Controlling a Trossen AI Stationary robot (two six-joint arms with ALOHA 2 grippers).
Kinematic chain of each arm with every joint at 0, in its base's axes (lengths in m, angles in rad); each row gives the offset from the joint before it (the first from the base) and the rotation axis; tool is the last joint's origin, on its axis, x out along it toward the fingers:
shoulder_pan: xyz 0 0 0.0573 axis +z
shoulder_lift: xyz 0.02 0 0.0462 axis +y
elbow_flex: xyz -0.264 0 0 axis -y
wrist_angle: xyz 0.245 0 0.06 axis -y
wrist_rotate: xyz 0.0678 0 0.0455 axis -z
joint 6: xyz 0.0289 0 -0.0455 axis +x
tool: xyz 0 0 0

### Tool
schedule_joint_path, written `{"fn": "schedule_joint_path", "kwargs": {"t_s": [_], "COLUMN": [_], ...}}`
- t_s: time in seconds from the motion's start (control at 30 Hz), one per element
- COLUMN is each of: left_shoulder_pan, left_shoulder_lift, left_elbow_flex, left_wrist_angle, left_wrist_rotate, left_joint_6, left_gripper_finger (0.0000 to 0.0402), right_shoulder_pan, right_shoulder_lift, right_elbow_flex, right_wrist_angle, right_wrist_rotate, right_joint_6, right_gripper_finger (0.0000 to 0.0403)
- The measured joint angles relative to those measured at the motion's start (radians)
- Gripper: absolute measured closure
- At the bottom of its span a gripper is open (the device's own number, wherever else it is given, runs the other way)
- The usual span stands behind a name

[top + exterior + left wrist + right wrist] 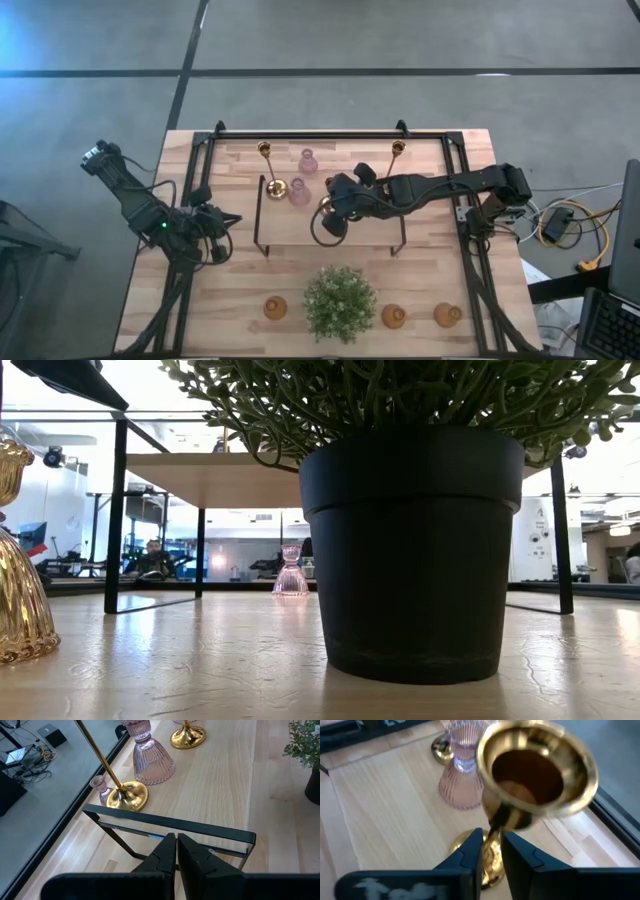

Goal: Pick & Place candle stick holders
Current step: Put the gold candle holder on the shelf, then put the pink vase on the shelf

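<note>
My right gripper [327,207] is over the raised wooden shelf [370,228] and shut on a slim brass candle stick holder [537,770]. A squat pink glass holder [462,770] stands just beyond it. More brass holders [265,150] [398,148] [275,188] and a second pink one [308,160] stand on their bases on the table's far half. Amber glass holders [275,307] [393,317] [447,315] stand near the front edge. My left gripper [176,851] is shut and empty at the shelf's left end [215,235]. My right gripper pinches the brass holder's thin stem [494,831], low down between cup and round base, between its two fingers. The fingers come from the table's right, slanting down, across the stem. The round base [463,841] shows just below the fingers; whether it rests on the shelf board I cannot tell.
A bushy green plant [340,303] in a black pot [410,550] stands at the front middle between the amber holders. The shelf's black metal frame [170,825] crosses right in front of my left gripper. A black rail frame [310,135] edges the table.
</note>
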State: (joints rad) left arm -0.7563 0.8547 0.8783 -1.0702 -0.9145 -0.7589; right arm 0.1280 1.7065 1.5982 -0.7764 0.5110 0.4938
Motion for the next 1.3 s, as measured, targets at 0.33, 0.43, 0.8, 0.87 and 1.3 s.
{"fn": "schedule_joint_path", "kwargs": {"t_s": [0.33,0.43,0.8,0.87,1.3], "left_shoulder_pan": [0.0,0.0,0.0,0.0,0.0], "left_shoulder_lift": [0.0,0.0,0.0,0.0,0.0], "left_elbow_flex": [0.0,0.0,0.0,0.0,0.0], "left_wrist_angle": [0.0,0.0,0.0,0.0,0.0], "left_wrist_rotate": [0.0,0.0,0.0,0.0,0.0], "left_joint_6": [0.0,0.0,0.0,0.0,0.0], "left_gripper_finger": [0.0381,0.0381,0.038,0.0381,0.0381], "right_shoulder_pan": [0.0,0.0,0.001,0.006,0.079], "right_shoulder_lift": [-0.002,-0.002,-0.003,-0.004,-0.053], "right_elbow_flex": [0.0,0.0,0.0,0.0,0.002], "right_wrist_angle": [-0.006,-0.006,-0.058,-0.059,-0.088], "right_wrist_rotate": [0.0,0.0,-0.013,-0.014,-0.015], "right_joint_6": [0.002,0.003,0.004,0.004,-0.003], "right_gripper_finger": [0.0277,0.0254,0.019,0.0185,0.0179]}}
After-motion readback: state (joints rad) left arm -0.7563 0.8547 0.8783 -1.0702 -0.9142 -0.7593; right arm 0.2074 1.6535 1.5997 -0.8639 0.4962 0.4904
